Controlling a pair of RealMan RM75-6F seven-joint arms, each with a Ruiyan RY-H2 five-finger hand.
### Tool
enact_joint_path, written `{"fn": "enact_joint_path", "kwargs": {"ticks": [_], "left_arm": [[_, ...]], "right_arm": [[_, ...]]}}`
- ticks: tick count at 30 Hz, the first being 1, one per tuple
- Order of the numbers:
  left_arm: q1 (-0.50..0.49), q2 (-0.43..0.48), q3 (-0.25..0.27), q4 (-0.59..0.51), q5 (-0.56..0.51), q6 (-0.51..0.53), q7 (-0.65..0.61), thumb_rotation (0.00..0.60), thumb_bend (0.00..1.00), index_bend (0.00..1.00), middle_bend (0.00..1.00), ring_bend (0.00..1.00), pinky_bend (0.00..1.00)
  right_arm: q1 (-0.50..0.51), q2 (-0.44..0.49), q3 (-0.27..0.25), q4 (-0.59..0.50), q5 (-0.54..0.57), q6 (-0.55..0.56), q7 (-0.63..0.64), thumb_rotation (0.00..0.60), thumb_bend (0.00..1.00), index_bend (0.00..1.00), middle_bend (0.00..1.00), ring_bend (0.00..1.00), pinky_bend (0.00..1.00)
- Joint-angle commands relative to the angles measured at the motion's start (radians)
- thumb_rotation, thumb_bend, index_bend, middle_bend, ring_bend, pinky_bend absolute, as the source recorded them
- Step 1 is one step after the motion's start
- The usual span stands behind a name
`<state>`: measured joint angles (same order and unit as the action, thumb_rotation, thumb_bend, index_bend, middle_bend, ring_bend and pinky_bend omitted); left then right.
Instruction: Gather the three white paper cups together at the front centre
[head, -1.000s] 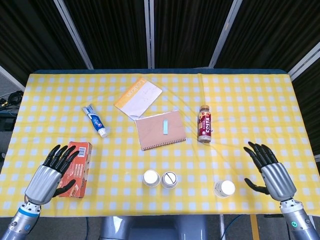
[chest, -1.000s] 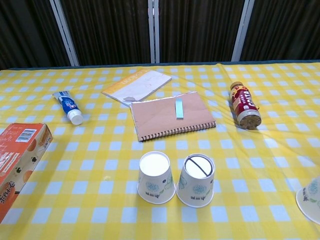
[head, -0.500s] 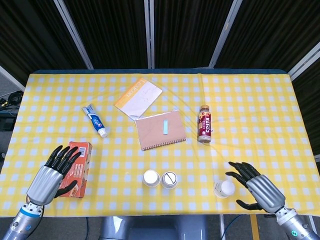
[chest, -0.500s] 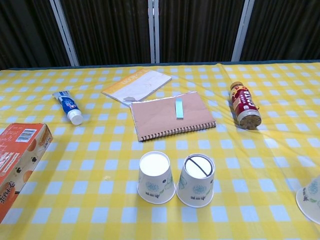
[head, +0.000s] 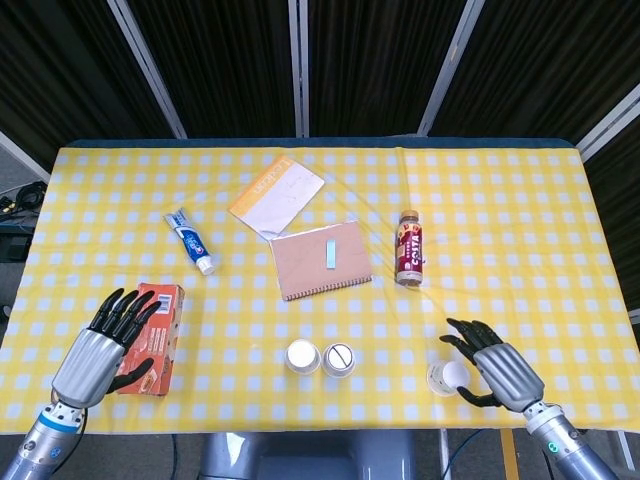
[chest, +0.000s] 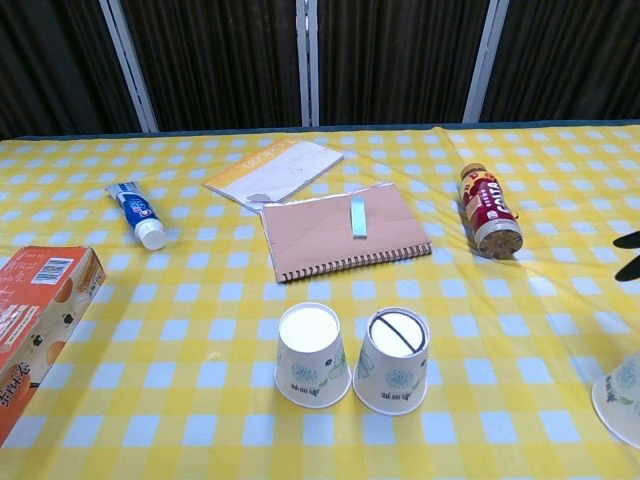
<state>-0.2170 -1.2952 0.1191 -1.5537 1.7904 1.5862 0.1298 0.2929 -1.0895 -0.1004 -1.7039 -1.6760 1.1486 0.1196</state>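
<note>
Right hand (head: 497, 368), fingers spread, has been brought against the third cup (head: 447, 377), right of the paired cups (head: 320, 358). Left hand (head: 105, 343) is held open by the box (head: 153, 336).

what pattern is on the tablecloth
Yellow and white checks on the tablecloth, seen closest in the chest view.

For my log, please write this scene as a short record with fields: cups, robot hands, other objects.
cups at front centre: two paper cups, upside down, side by side
third cup: third cup, upside down, apart at front right
right robot hand: right robot hand open, fingers around the third cup; contact unclear
left robot hand: left robot hand open, over the orange box
other objects: notebook, notepad, toothpaste tube, bottle lying down
</note>
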Motion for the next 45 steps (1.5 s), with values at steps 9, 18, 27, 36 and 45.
{"fn": "enact_joint_path", "kwargs": {"ticks": [9, 18, 27, 36, 45], "left_arm": [[0.003, -0.001, -0.011, -0.002, 0.001, -0.025, 0.006, 0.600, 0.26, 0.00, 0.00, 0.00, 0.00], [0.008, 0.004, -0.020, -0.006, -0.001, -0.035, 0.003, 0.600, 0.26, 0.00, 0.00, 0.00, 0.00], [0.017, 0.008, -0.024, -0.008, 0.009, -0.029, -0.001, 0.600, 0.26, 0.00, 0.00, 0.00, 0.00], [0.018, 0.011, -0.029, -0.013, 0.012, -0.041, 0.000, 0.600, 0.26, 0.00, 0.00, 0.00, 0.00], [0.022, 0.016, -0.037, -0.016, 0.007, -0.042, -0.004, 0.600, 0.26, 0.00, 0.00, 0.00, 0.00]], "right_arm": [[-0.012, 0.007, -0.015, 0.008, 0.035, -0.010, -0.038, 0.600, 0.22, 0.23, 0.00, 0.00, 0.00], [-0.001, -0.002, -0.026, -0.004, 0.037, -0.043, -0.066, 0.600, 0.20, 0.22, 0.00, 0.00, 0.00], [0.001, -0.024, -0.015, -0.002, 0.073, -0.058, -0.124, 0.600, 0.21, 0.36, 0.00, 0.00, 0.03], [-0.006, -0.033, -0.008, -0.003, 0.068, -0.028, -0.146, 0.600, 0.23, 0.47, 0.05, 0.00, 0.06], [0.021, 0.036, 0.046, -0.127, 0.052, 0.018, -0.183, 0.600, 0.23, 0.47, 0.05, 0.00, 0.07]]}}
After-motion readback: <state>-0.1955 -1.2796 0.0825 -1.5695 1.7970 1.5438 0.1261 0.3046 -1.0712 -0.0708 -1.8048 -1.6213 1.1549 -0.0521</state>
